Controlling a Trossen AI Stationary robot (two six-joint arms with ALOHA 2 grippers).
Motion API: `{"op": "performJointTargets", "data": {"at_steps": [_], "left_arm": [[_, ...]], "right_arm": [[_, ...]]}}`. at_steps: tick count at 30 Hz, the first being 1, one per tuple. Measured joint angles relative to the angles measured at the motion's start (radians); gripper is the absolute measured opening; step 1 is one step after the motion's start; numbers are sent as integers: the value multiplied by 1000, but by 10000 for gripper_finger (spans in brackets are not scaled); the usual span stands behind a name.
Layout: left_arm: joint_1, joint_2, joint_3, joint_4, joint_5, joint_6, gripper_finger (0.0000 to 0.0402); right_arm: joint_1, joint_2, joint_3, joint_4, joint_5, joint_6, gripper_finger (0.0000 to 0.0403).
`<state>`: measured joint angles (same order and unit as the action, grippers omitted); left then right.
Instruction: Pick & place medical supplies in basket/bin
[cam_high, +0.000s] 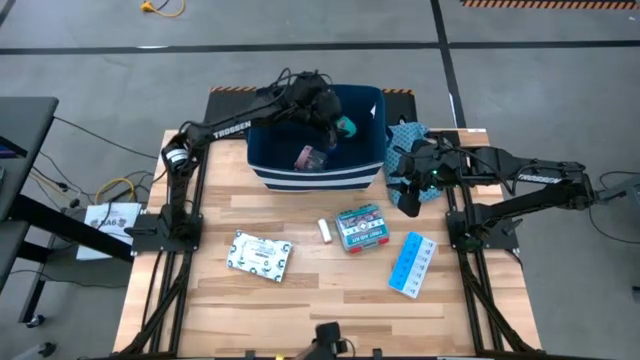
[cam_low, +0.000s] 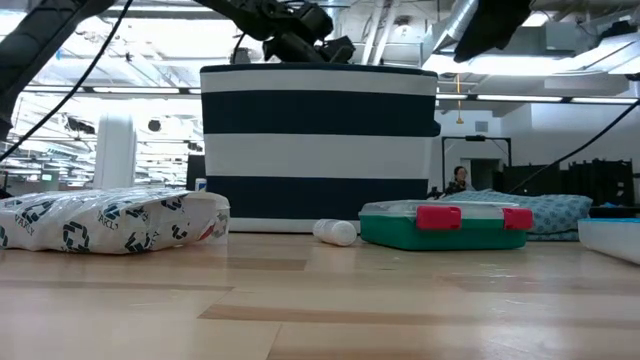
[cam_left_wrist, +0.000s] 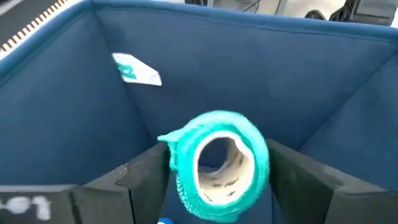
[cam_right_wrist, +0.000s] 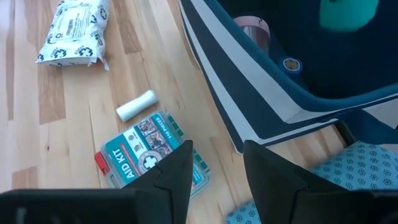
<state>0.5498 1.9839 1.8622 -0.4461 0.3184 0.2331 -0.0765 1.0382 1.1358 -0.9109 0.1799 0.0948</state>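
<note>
Both arms matte black, built of slim tubular links with bulkier joint housings; white block lettering runs along a link on each. Left arm (cam_high: 225, 125): bundle of black cables looped over its wrist. Right arm (cam_high: 530, 175): small green light showing near its wrist. Left gripper (cam_left_wrist: 217, 186) and right gripper (cam_right_wrist: 217, 168): 2 flat, angular black fingers each, plain faces, no visible screws

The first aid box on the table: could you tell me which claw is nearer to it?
Right. The right claw hovers well above the table, nearer the first aid box; the left claw is over the bin.
</note>
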Motion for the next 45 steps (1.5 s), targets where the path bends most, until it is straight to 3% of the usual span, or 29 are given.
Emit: {"op": "performJointTargets", "data": {"at_steps": [16, 27, 31, 41, 45], "left_arm": [[-33, 0, 42, -59, -28, 2, 261], [-80, -10, 221, -355, 25, 50, 261], [-107, -74, 231, -384, 93, 0, 261], [-204, -299, 229, -456, -17, -86, 261], [-247, -378, 228, -507, -17, -85, 261]], "right_arm": [[7, 3, 0, -33, 0, 2, 134], [83, 11, 0, 3, 4, 1, 134], [89, 11, 0, 8, 7, 1, 133], [89, 11, 0, 87, 5, 11, 134], [89, 11, 0, 114, 5, 41, 136]]}}
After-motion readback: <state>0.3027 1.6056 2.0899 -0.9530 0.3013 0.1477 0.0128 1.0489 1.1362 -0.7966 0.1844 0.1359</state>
